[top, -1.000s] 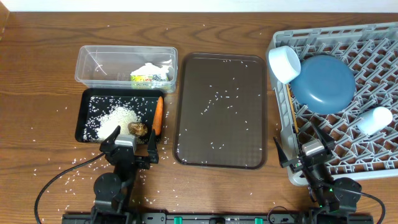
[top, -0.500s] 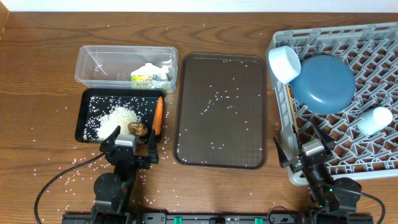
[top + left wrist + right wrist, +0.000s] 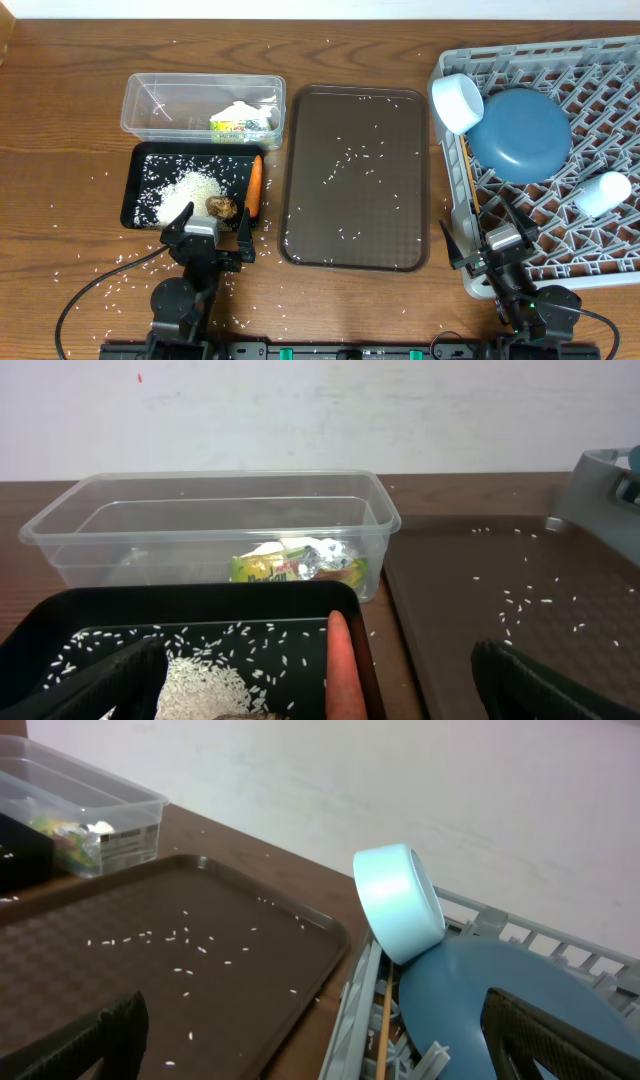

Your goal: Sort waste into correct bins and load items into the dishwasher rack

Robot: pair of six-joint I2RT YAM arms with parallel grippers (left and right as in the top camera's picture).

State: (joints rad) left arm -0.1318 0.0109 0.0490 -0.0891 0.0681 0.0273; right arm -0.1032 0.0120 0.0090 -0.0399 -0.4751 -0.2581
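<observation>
Along the surface's (image 3: 60,150) near edge: left tool (image 3: 207,233) and right tool (image 3: 490,238), both spread wide, grasping nothing, seemingly parked. Clear tub (image 3: 160,100): wrapper (image 3: 290,567), napkin (image 3: 240,108), kept dry. Black tray (image 3: 130,190): rice (image 3: 188,190), carrot (image 3: 254,188), brown lump (image 3: 222,207), the food scraps. Rack (image 3: 600,80): blue bowl upside down, white bowl (image 3: 457,102), white cup (image 3: 602,193), chopsticks (image 3: 384,1025); sorting looks nearly finished.

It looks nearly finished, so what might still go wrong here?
The carrot lies along the black tray's right edge and might roll out if nudged. The cup sits tilted at the rack's corner; a bump might tip it out. Rice on the brown tray may get missed.
</observation>
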